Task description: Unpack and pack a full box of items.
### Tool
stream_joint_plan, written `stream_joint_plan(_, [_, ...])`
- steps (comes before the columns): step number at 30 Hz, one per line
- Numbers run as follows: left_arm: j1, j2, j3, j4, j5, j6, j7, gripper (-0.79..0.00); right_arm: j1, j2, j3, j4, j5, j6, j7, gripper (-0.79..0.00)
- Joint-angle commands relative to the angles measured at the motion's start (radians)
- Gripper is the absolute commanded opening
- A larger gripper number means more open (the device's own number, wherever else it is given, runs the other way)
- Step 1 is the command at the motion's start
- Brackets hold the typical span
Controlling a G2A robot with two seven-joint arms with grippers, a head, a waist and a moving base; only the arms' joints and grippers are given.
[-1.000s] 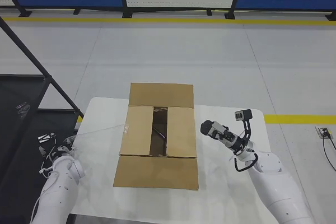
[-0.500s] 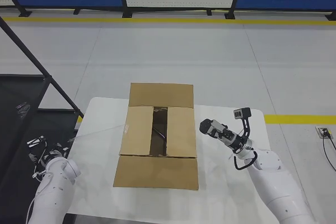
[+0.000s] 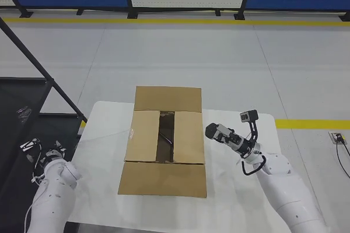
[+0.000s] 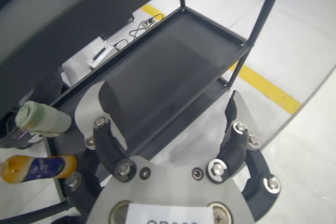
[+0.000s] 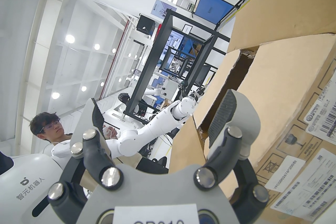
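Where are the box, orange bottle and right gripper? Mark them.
box (image 3: 188, 137): top view, inner flap.
orange bottle (image 4: 46, 164): left wrist view, label.
right gripper (image 5: 160, 97): right wrist view, between fingertips.

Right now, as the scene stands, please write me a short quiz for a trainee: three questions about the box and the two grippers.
1. True or false: the cardboard box on the table is fully shut on top.
2. Choose one. The right gripper is: A) inside the box; B) open, beside the box; C) shut on a flap.
3. Fill in: the left gripper hangs open off the table, facing a black ____.

Key
1. False: a gap shows between its top flaps.
2. B.
3. cart.
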Motion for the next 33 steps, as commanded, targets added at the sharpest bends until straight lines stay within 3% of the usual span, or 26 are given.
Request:
stream_joint_plan(1, [0.05, -0.002, 0.007, -0.096, -0.007, -0.051, 0.006, 0.0, 0.012, -0.004, -0.013, -0.002, 0.009, 0.006, 0.017, 0.0])
stream_joint_plan(4, [0.135, -0.001, 0.017, -0.251, 0.001, -0.115, 0.001, 0.0, 0.036, -0.01, -0.036, -0.003, 0.024, 0.03, 0.049, 0.0])
stream_joint_plan(11, [0.445, 0.017, -0.006, -0.755, 0.051, -0.29, -0.08, 0.0, 0.143, -0.052, -0.155, 0.043, -0.006, 0.125, 0.047, 0.0])
stream_joint_plan(16, [0.615, 0.027, -0.053, -0.975, 0.084, -0.358, -0.076, 0.0, 0.234, -0.097, -0.258, 0.116, -0.029, 0.197, 0.048, 0.0])
stream_joint_plan(21, [0.707, 0.037, -0.118, -1.094, 0.048, -0.468, -0.142, 0.0, 0.317, -0.146, -0.347, 0.198, -0.066, 0.261, 0.024, 0.0])
stream_joint_plan(26, [0.75, 0.044, -0.14, -1.132, 0.038, -0.574, -0.173, 0.0, 0.372, -0.196, -0.42, 0.284, -0.1, 0.319, -0.025, 0.0])
stream_joint_plan(30, [0.759, 0.046, -0.144, -1.129, 0.047, -0.588, -0.166, 0.0, 0.405, -0.243, -0.477, 0.355, -0.128, 0.353, -0.087, 0.0])
stream_joint_plan(33, [0.75, 0.04, -0.131, -1.112, 0.123, -0.447, -0.103, 0.0, 0.419, -0.277, -0.504, 0.403, -0.121, 0.346, -0.096, 0.0])
